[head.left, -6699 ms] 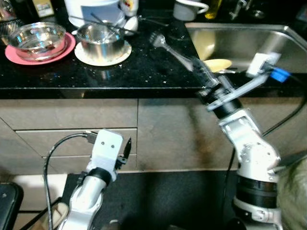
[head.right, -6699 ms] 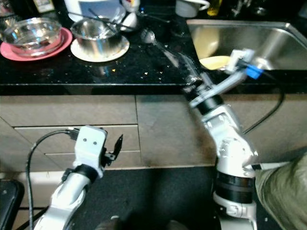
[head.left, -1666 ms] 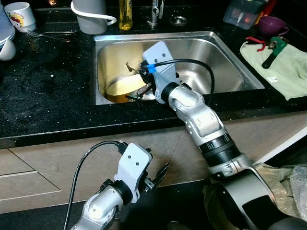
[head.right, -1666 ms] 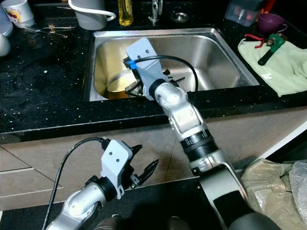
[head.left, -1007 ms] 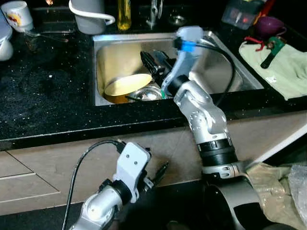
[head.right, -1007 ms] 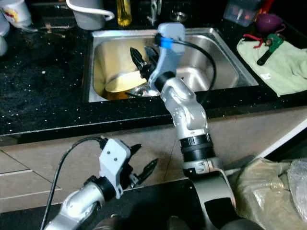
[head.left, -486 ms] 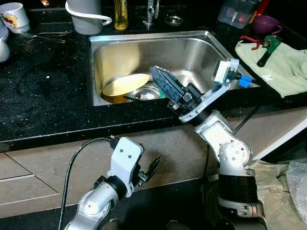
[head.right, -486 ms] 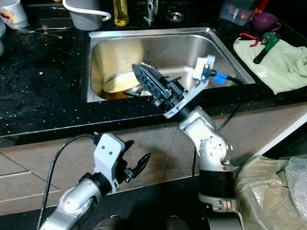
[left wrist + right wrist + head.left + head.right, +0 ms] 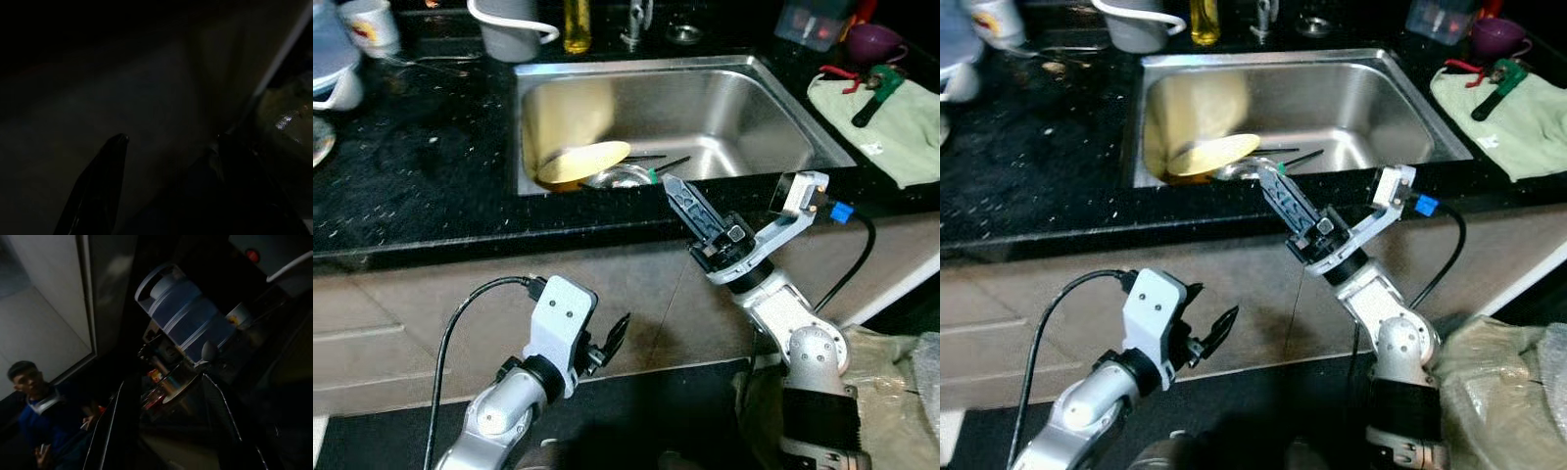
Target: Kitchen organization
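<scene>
A steel sink is set in the black counter. In its left part a yellow plate leans over a small steel bowl, with dark utensils beside them. My right gripper hangs just in front of the counter's edge, outside the sink, fingers pointing up toward the basin. The right wrist view shows its two fingers apart with nothing between them. My left gripper hangs open low before the cabinet fronts.
A grey jug, an oil bottle and a white mug stand behind the sink. A green cloth with a green-handled tool lies right. A person in blue stands off.
My right gripper has drawn back out of the sink and dropped to the counter's front edge, empty. The camera has shifted a little. The left arm still hangs.
</scene>
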Available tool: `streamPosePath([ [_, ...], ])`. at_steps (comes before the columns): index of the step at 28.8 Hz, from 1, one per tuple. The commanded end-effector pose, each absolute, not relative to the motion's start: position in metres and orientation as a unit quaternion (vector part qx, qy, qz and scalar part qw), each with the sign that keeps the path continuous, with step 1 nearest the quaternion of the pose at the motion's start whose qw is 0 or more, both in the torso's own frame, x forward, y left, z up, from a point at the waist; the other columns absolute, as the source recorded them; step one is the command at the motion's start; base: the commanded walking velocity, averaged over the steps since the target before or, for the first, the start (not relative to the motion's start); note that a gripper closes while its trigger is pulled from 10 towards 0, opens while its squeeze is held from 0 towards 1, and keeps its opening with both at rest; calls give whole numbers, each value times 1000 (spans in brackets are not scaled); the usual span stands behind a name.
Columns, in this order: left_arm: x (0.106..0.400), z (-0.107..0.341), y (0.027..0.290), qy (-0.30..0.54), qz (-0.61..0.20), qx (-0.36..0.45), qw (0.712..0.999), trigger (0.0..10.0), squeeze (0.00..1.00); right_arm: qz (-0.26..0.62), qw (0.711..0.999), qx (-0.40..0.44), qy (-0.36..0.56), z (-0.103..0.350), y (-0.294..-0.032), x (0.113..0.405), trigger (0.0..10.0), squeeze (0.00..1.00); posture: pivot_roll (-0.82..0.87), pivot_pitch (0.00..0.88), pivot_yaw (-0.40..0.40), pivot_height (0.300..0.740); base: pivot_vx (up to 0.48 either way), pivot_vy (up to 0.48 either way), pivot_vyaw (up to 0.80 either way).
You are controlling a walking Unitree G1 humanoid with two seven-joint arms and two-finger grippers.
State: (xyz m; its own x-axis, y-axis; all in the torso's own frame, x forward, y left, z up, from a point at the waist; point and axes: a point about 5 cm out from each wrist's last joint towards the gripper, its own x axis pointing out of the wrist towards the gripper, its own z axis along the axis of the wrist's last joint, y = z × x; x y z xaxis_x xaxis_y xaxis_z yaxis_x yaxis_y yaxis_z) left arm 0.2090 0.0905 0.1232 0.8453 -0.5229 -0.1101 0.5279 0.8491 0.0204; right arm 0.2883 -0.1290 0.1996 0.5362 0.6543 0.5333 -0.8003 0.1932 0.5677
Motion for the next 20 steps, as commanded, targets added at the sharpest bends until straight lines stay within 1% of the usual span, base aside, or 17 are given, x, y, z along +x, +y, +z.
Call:
streamPosePath([
  [1,208,119,88,63,-283,20,957,10000,0,476,768,421,-85,199,-130,287,10000,0,65,87,-49,740,-360,0,0],
  [3,208,119,88,64,-283,20,957,10000,0,472,775,414,-75,195,-131,287,10000,0,66,85,-52,740,-366,0,0],
  [4,208,119,88,64,-283,20,957,10000,0,448,808,379,-51,185,-129,292,10000,0,66,84,-54,740,-368,0,0],
  [5,208,119,88,64,-282,20,957,10000,0,425,835,349,-33,177,-129,297,10000,0,64,83,-54,740,-364,0,0],
  [6,208,119,88,64,-282,20,957,10000,0,425,835,349,-33,177,-129,297,10000,0,64,83,-54,740,-364,0,0],
  [7,208,119,88,64,-282,19,957,10000,0,398,857,328,-16,169,-130,302,10000,0,63,79,-56,740,-364,0,0],
  [9,209,119,89,63,-277,20,959,10000,0,334,911,241,25,149,-135,311,10000,0,62,77,-59,740,-364,0,0],
  [10,209,119,89,63,-277,20,959,10000,0,334,911,241,25,149,-135,311,10000,0,62,77,-59,740,-364,0,0],
  [11,210,119,91,62,-268,19,961,10000,0,298,938,167,50,137,-139,316,10000,0,61,75,-57,740,-360,0,0],
  [12,213,120,98,59,-237,30,969,10000,0,269,959,41,76,119,-143,317,10000,0,61,71,-59,740,0,0,0],
  [13,213,120,98,59,-237,30,969,10000,0,269,959,41,76,119,-143,317,10000,0,61,71,-59,740,0,0,0],
  [14,214,119,102,59,-222,37,973,10000,0,260,962,5,86,113,-144,316,10000,0,61,71,-59,740,0,0,0],
  [17,215,117,119,63,-155,56,984,10000,0,216,971,16,103,104,-149,314,10000,0,58,66,-65,740,0,0,0],
  [20,210,110,134,80,-97,46,991,10000,0,205,974,17,99,105,-155,314,10000,0,51,66,-68,740,0,0,0],
])
